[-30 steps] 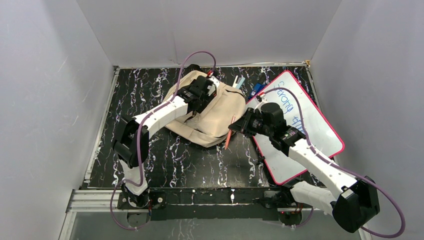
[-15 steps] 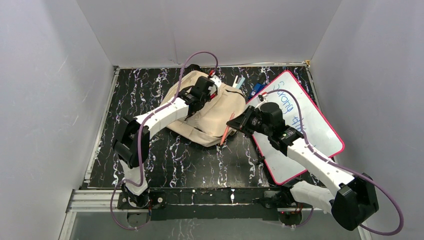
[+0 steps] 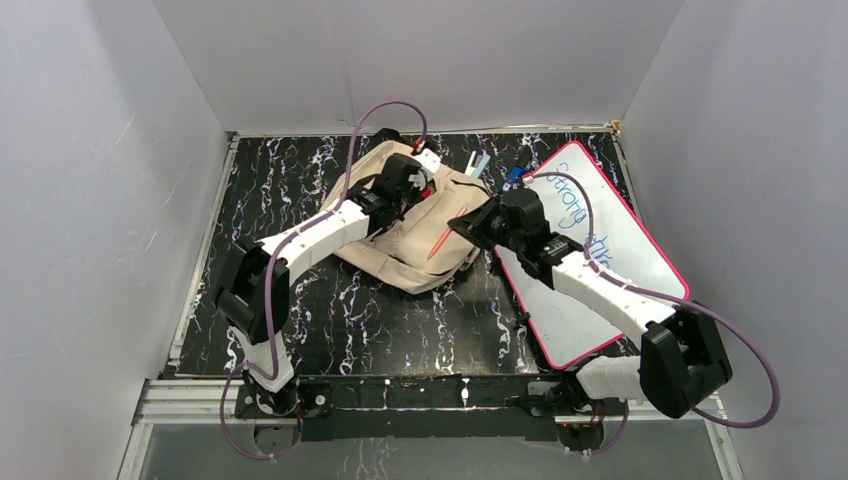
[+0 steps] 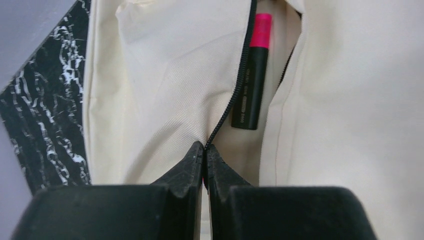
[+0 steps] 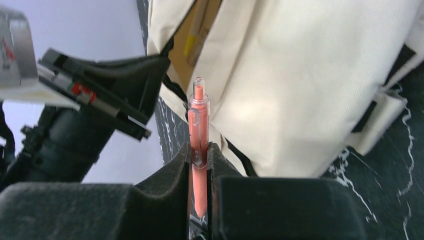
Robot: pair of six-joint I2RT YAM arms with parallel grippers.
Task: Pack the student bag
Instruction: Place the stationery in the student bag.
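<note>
The right gripper (image 5: 199, 152), clamped on a translucent orange plastic pen (image 5: 198, 107), had swung over the cream fabric backpack (image 3: 405, 255), nearing insertion; the left gripper (image 4: 204, 150) pinched its opening.

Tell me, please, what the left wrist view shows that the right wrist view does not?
Only the left wrist view shows the black marker with a pink cap lying inside the zip opening, and the left hand pinched shut on the zipper edge. Only the right wrist view shows the coral plastic pen clamped in the right hand. Both show the cream fabric backpack and the black marbled table.
</note>
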